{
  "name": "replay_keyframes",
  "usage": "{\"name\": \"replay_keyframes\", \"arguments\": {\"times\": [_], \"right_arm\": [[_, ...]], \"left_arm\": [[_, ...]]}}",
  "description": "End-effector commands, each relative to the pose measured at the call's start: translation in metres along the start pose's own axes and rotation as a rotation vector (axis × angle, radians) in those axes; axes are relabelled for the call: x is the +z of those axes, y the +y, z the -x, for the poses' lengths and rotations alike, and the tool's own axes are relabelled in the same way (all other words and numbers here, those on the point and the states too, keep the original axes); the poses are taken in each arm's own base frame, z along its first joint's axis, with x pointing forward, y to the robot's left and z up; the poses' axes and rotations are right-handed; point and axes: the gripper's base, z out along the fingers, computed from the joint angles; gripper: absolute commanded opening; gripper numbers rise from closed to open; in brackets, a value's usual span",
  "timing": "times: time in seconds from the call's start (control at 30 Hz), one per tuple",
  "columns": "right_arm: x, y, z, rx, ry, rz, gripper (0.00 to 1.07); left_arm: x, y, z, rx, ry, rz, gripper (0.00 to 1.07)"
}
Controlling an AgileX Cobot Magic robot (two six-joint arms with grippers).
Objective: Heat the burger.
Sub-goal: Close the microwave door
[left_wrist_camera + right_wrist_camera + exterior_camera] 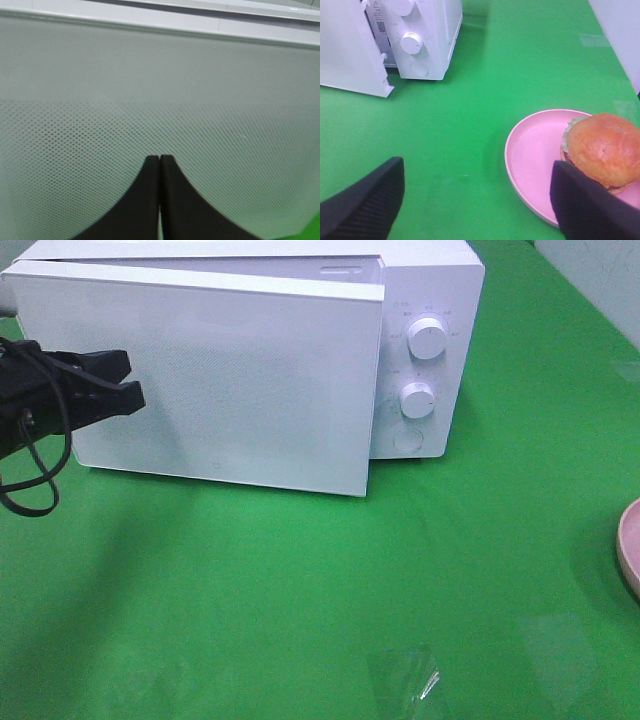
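The burger (602, 150), with a golden-brown bun and a green lettuce frill, sits on a pink plate (535, 150); it shows only in the right wrist view. My right gripper (476, 165) hovers open above the plate's near side, one finger beside the burger, holding nothing. A white microwave (430, 280) stands at the back of the table. Its door (220, 380) is ajar, its right edge standing away from the body. My left gripper (132, 380) is shut and empty, right in front of the left part of the door (150, 100).
A green cloth covers the table. Two knobs (428, 338) (417, 400) and a round button (407, 438) sit on the microwave's right panel. Only the pink plate's rim (632, 545) shows at the right edge of the exterior view. A black cable (35, 480) hangs from the left arm.
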Motion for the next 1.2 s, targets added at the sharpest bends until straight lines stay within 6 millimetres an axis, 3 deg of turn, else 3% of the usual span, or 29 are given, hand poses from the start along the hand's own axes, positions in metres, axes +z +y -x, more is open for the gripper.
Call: {"name": "replay_keyframes", "arguments": {"times": [0.03,0.23,1.2], "right_arm": [[-0.003,0.000,-0.001,-0.008,-0.036,0.001,0.76],[-0.003,0.000,-0.001,-0.008,-0.036,0.001,0.76],[-0.003,0.000,-0.001,-0.008,-0.036,0.001,0.76]], "left_arm": [[0.007,-0.007,0.003,-0.003,-0.025,0.005,0.00],[0.029,-0.029,0.004,0.012,-0.012,-0.004,0.00],[0.101,-0.088,0.009,0.004,0.009,-0.034,0.00]]}}
